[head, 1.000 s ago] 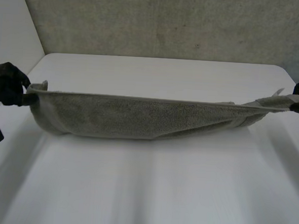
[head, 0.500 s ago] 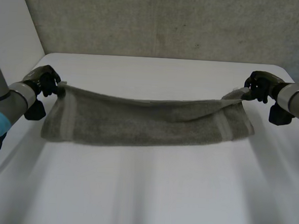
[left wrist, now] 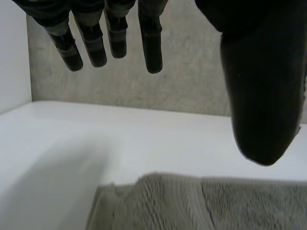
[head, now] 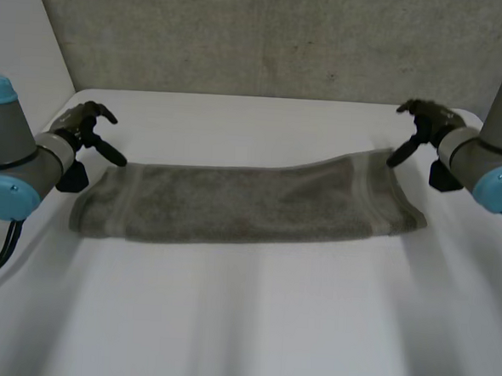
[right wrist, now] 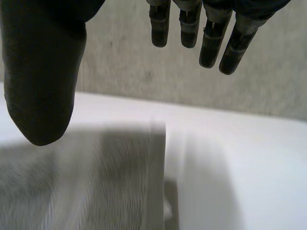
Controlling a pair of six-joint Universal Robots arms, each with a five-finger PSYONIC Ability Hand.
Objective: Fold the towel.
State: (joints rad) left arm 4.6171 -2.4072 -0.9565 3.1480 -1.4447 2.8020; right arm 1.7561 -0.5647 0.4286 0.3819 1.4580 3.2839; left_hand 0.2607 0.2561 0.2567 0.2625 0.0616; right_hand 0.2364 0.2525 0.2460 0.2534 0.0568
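Note:
A grey-green towel point(head: 241, 203) lies on the white table point(head: 251, 324), folded into a long band across its middle, with the towel's far right corner still dropping. My left hand point(head: 88, 127) hovers open just above the towel's far left corner, touching nothing. In the left wrist view its fingers point(left wrist: 110, 36) are straight and its thumb point(left wrist: 261, 96) stands apart, with the towel's corner point(left wrist: 192, 201) below. My right hand point(head: 425, 122) is open above the towel's far right corner. The right wrist view has straight fingers point(right wrist: 206, 33) and a spread thumb point(right wrist: 41, 76) over the towel's end point(right wrist: 86, 182).
A rough grey wall point(head: 269, 36) stands behind the table's far edge. A white wall point(head: 21, 46) rises at the left. White table surface stretches in front of the towel.
Both hands carried the stretched towel in and lowered it onto the table, then let go of its far corners and opened. The towel's far right corner is still dropping.

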